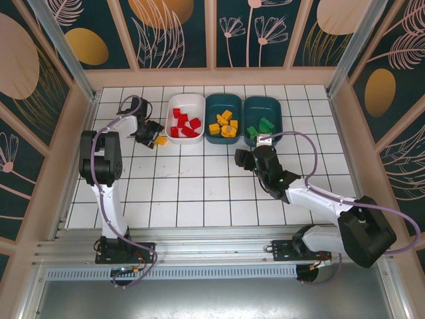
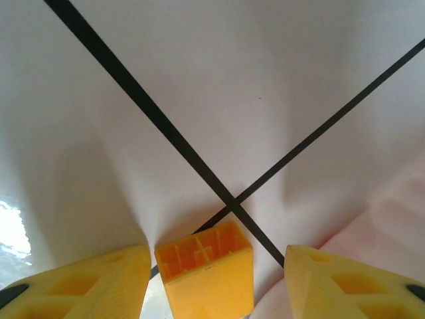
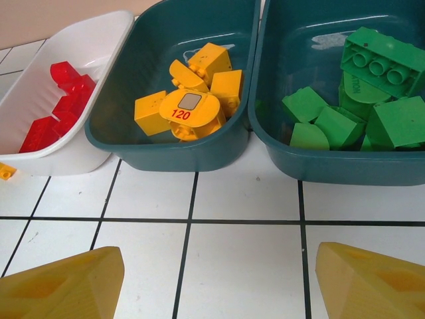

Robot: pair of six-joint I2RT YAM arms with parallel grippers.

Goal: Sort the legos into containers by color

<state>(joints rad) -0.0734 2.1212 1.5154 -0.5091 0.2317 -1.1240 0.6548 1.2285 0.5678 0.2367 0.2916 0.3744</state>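
Observation:
A small yellow lego (image 2: 206,276) lies on the white tiles left of the bins, hollow underside facing the left wrist camera. My left gripper (image 2: 216,259) is open around it: the left finger is close to the lego and a wider gap remains at the right finger. From above, that gripper (image 1: 151,136) sits by the yellow lego (image 1: 161,140). Red legos (image 1: 184,125) fill the white container (image 1: 186,100). Yellow legos (image 3: 189,100) lie in the middle teal container (image 3: 179,156), green legos (image 3: 358,100) in the right teal container (image 3: 332,166). My right gripper (image 3: 219,256) hangs open over bare tiles.
The three containers stand side by side at the back of the tiled floor. Wooden walls with patterned panels close in the workspace. The right arm (image 1: 299,189) stretches diagonally across the right half of the floor.

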